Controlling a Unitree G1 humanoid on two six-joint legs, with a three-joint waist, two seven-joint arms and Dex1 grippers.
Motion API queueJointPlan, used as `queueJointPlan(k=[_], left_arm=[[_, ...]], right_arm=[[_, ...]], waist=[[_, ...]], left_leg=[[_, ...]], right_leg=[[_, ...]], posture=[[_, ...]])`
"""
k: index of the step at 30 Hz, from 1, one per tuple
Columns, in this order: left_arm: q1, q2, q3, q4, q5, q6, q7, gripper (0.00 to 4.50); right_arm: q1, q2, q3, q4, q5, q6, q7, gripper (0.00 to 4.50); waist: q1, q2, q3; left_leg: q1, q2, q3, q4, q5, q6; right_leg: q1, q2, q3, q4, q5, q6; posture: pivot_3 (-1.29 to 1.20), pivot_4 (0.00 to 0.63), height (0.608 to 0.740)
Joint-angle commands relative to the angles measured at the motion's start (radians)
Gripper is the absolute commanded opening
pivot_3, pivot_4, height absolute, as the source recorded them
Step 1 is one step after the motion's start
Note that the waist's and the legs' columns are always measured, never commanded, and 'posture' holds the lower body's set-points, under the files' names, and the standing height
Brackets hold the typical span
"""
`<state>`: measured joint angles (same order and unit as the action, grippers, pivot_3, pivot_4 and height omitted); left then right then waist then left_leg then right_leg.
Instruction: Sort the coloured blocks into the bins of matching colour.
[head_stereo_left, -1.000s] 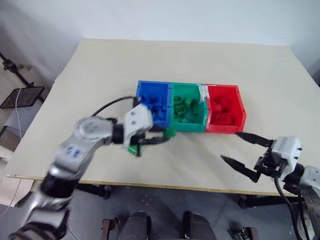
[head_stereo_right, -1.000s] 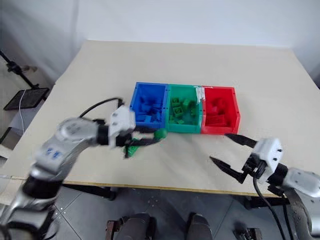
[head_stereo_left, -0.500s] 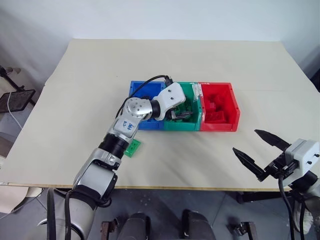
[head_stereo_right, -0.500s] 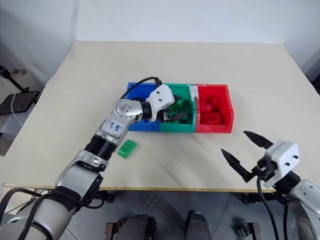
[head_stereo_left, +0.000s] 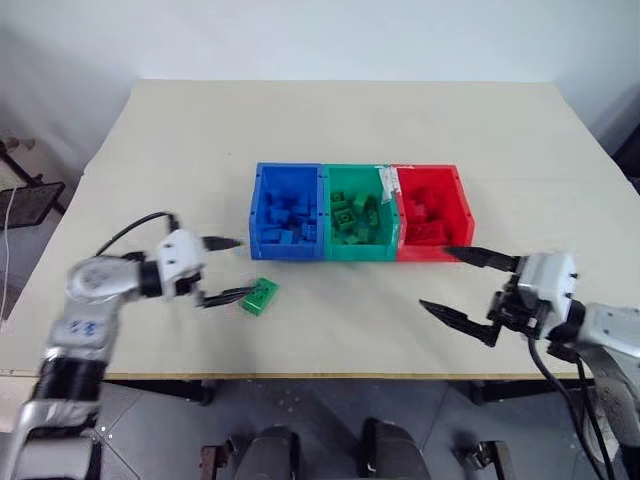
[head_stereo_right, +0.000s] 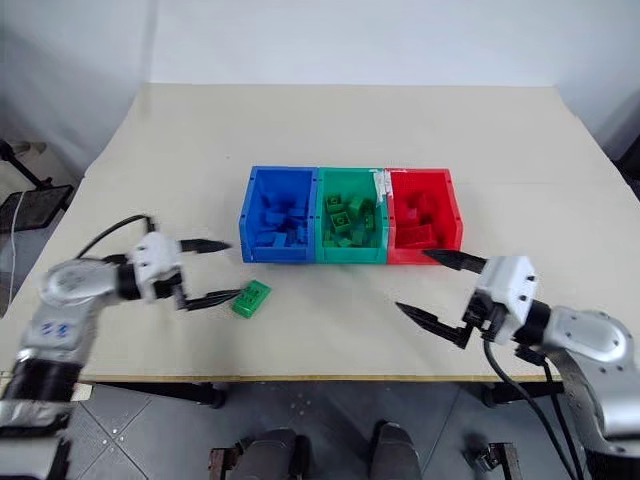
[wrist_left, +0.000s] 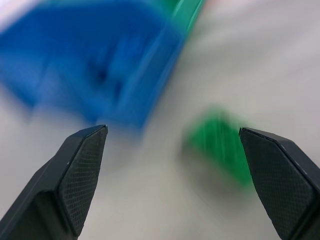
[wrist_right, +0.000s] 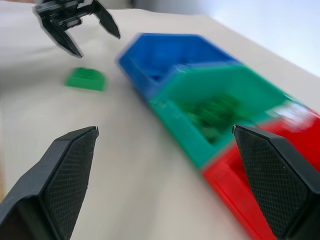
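Three joined bins stand in a row mid-table: the blue bin, the green bin and the red bin. Each holds several blocks of its own colour. One oblong green block lies loose on the table in front of the blue bin's left corner. My left gripper is open and empty, pointing right, its lower fingertip just beside that block. In the right wrist view the same block lies below the left gripper. My right gripper is open and empty, in front of the red bin.
The beige table has wide bare room behind and on both sides of the bins. Its front edge runs close under both grippers. A white label sits on the wall between the green and red bins.
My left gripper carried a small green block to the green bin, opened, and swung back left to the loose green block. The right gripper moved a little left toward the red bin.
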<state>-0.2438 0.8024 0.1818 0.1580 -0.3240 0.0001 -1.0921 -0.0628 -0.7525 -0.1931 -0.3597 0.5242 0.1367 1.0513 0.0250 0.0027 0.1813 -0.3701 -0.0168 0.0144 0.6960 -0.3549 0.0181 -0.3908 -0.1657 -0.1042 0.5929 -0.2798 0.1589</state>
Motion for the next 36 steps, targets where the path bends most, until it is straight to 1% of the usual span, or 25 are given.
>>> queueJointPlan(k=[1, 3, 4, 8, 10, 11, 13, 16, 17, 20, 22, 24, 27, 30, 32, 35, 36], left_arm=[[0.078, 0.025, 0.108, -0.083, -0.074, 0.092, 0.037, 4.49], [0.135, 0.034, 0.126, -0.142, -0.102, 0.159, 0.033, 4.49], [0.155, 0.039, 0.127, -0.164, -0.101, 0.163, 0.027, 4.49], [0.174, 0.057, 0.118, -0.228, -0.106, 0.198, 0.021, 4.49], [0.186, 0.077, 0.087, -0.292, -0.101, 0.255, 0.016, 4.49], [0.187, 0.086, 0.059, -0.330, -0.090, 0.313, 0.039, 4.49], [0.164, 0.083, -0.021, -0.402, -0.020, 0.375, 0.110, 4.49], [0.108, 0.030, -0.086, -0.468, 0.011, 0.514, 0.241, 4.49], [0.083, -0.002, -0.104, -0.488, 0.011, 0.571, 0.289, 4.49], [0.007, -0.093, -0.215, -0.539, 0.064, 0.715, 0.418, 4.49], [-0.022, -0.147, -0.232, -0.537, 0.088, 0.773, 0.494, 4.49], [-0.026, -0.143, -0.250, -0.550, 0.098, 0.835, 0.509, 4.49], [-0.015, -0.111, -0.281, -0.581, 0.091, 0.875, 0.482, 3.93], [-0.016, -0.074, -0.299, -0.583, 0.085, 0.881, 0.448, 3.07], [-0.030, -0.061, -0.299, -0.565, 0.088, 0.856, 0.432, 2.43], [-0.062, -0.069, -0.296, -0.546, 0.070, 0.767, 0.375, 1.56], [-0.077, -0.075, -0.293, -0.541, 0.060, 0.744, 0.356, 1.48]], right_arm=[[-0.033, -0.004, 0.025, 0.021, -0.003, -0.028, 0.045, 4.50], [-0.045, -0.024, 0.056, 0.032, -0.004, -0.013, 0.085, 4.50], [-0.055, -0.026, 0.065, 0.039, -0.008, -0.014, 0.096, 4.50], [-0.084, -0.021, 0.063, 0.059, 0.001, -0.004, 0.096, 4.50], [-0.078, -0.025, 0.053, 0.065, -0.003, -0.010, 0.100, 4.50], [-0.073, -0.029, 0.049, 0.066, -0.004, -0.010, 0.102, 4.50], [-0.060, -0.033, 0.039, 0.067, -0.005, -0.011, 0.101, 4.50], [-0.045, -0.030, 0.027, 0.060, -0.006, -0.010, 0.088, 4.50], [-0.037, -0.029, 0.026, 0.054, -0.005, -0.011, 0.085, 4.50], [0.009, -0.023, 0.020, 0.017, -0.005, -0.009, 0.067, 4.50], [0.036, -0.022, 0.012, -0.001, -0.006, -0.009, 0.053, 4.50], [0.048, -0.023, 0.006, -0.009, -0.007, -0.010, 0.043, 4.50], [0.064, -0.024, -0.004, -0.022, -0.003, -0.007, 0.032, 4.50], [0.084, -0.025, -0.020, -0.028, -0.005, -0.011, 0.023, 4.50], [0.092, -0.025, -0.027, -0.030, -0.005, -0.014, 0.015, 4.50], [0.096, -0.024, -0.033, -0.027, -0.009, -0.017, 0.007, 4.50], [0.097, -0.024, -0.036, -0.027, -0.010, -0.017, 0.004, 4.50]], waist=[[0.003, 0.000, 0.000], [0.005, 0.000, 0.000], [0.004, 0.000, 0.000], [-0.001, 0.000, 0.000], [-0.003, 0.000, 0.000], [-0.002, 0.000, 0.000], [0.000, 0.000, 0.000], [0.002, 0.000, 0.000], [0.001, 0.000, 0.000], [0.003, 0.000, 0.000], [0.003, 0.000, 0.000], [-0.003, 0.000, 0.000], [-0.007, 0.000, 0.000], [-0.001, 0.000, 0.000], [0.000, 0.000, 0.000], [0.003, 0.000, 0.000], [0.004, 0.000, 0.000]], left_leg=[[0.000, 0.000, -0.001, 0.001, 0.000, 0.000], [-0.001, 0.001, -0.003, 0.001, 0.000, 0.000], [-0.001, 0.001, -0.002, 0.001, 0.000, 0.000], [0.000, 0.000, -0.001, 0.001, -0.001, -0.001], [0.000, 0.000, -0.001, 0.001, -0.001, -0.001], [0.000, 0.000, -0.001, 0.001, -0.001, -0.001], [0.000, 0.000, -0.001, 0.001, -0.001, -0.002], [0.000, -0.001, -0.001, 0.001, -0.001, -0.002], [0.000, -0.001, -0.001, 0.001, -0.001, -0.001], [0.000, 0.000, -0.001, 0.001, -0.001, -0.001], [0.000, -0.001, -0.001, 0.001, -0.001, -0.001], [0.000, -0.001, -0.001, 0.001, -0.001, -0.002], [0.001, 0.000, 0.001, 0.001, -0.001, -0.002], [0.001, 0.000, 0.001, 0.001, -0.001, -0.002], [0.001, 0.000, 0.001, 0.001, -0.001, -0.002], [0.001, 0.000, 0.001, 0.001, -0.001, -0.002], [0.000, 0.000, 0.000, 0.002, -0.001, -0.002]], right_leg=[[0.000, 0.000, 0.000, 0.000, 0.000, 0.000], [0.001, 0.000, 0.000, 0.000, 0.000, 0.000], [0.001, 0.000, -0.001, 0.000, 0.000, 0.000], [0.000, 0.000, -0.001, 0.001, 0.000, 0.000], [0.000, 0.001, -0.001, 0.001, 0.000, 0.000], [0.000, 0.001, -0.001, 0.001, 0.000, 0.000], [0.000, 0.001, 0.000, 0.001, 0.000, 0.000], [0.000, 0.001, 0.000, 0.001, 0.000, 0.000], [0.000, 0.001, 0.000, 0.002, 0.000, 0.000], [0.000, 0.001, 0.000, 0.003, 0.000, 0.000], [0.000, 0.001, 0.000, 0.003, 0.000, 0.000], [0.000, 0.001, 0.000, 0.003, 0.000, 0.000], [-0.001, 0.001, 0.000, 0.003, 0.000, 0.000], [0.000, 0.001, 0.001, 0.003, 0.000, 0.000], [0.000, 0.001, 0.001, 0.001, 0.000, 0.000], [0.001, 0.001, 0.001, 0.000, 0.000, 0.000], [0.001, 0.001, 0.001, 0.000, 0.000, 0.000]], posture=[[0.00, 0.150, 0.740], [0.00, 0.150, 0.740], [0.00, 0.150, 0.740], [0.00, 0.150, 0.740], [0.00, 0.150, 0.740], [0.00, 0.150, 0.740], [0.00, 0.150, 0.740], [0.00, 0.150, 0.740], [0.00, 0.150, 0.740], [0.00, 0.150, 0.740], [0.00, 0.150, 0.740], [0.00, 0.150, 0.740], [0.00, 0.150, 0.740], [0.00, 0.150, 0.740], [0.00, 0.150, 0.740], [0.00, 0.150, 0.740], [0.00, 0.150, 0.740]])
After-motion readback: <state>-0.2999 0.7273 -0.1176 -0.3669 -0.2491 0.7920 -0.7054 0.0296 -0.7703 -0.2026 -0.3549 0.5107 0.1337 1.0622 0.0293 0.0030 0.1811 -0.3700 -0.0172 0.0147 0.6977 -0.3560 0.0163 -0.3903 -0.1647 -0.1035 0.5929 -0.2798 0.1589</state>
